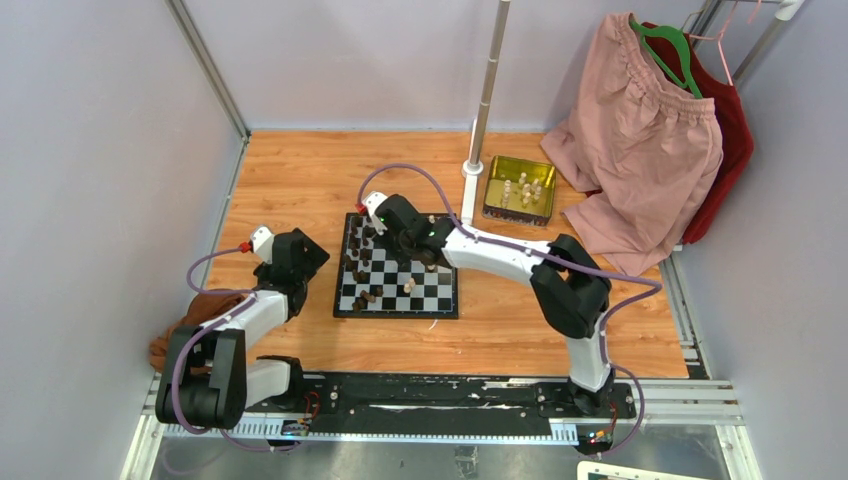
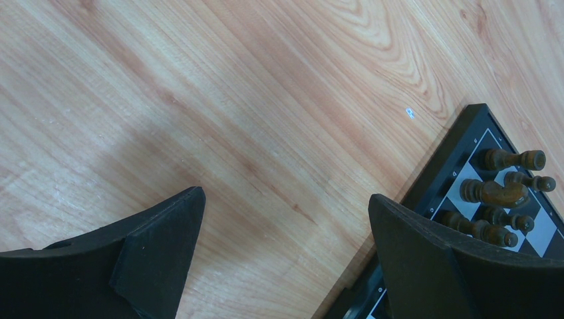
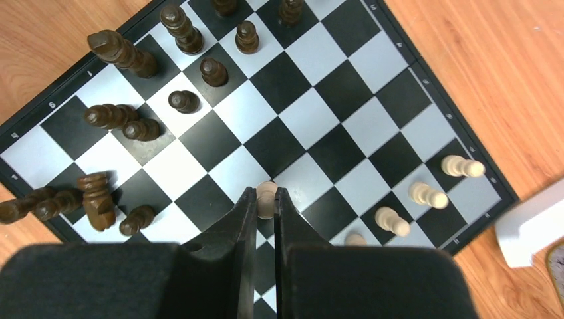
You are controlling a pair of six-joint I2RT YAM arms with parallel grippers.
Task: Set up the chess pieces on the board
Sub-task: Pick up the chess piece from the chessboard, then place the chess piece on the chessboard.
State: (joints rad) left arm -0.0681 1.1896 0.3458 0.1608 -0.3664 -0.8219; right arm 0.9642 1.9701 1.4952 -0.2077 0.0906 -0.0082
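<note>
Cream piece (image 3: 267, 192) is gripped between the fingertips of the right gripper (image 3: 266, 201) over the board (image 3: 312, 119), near the other cream pieces (image 3: 425, 194), while the left gripper (image 2: 286, 197) is spread wide above the table (image 2: 266, 100) beside the board.

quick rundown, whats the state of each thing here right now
left gripper: open, holding nothing
right gripper: shut on a cream piece, over the board
board: flat, partly set
dark pieces: bunched at one end of the board
cream row: upright along the opposite edge
gold tin: open, cream pieces inside
</note>
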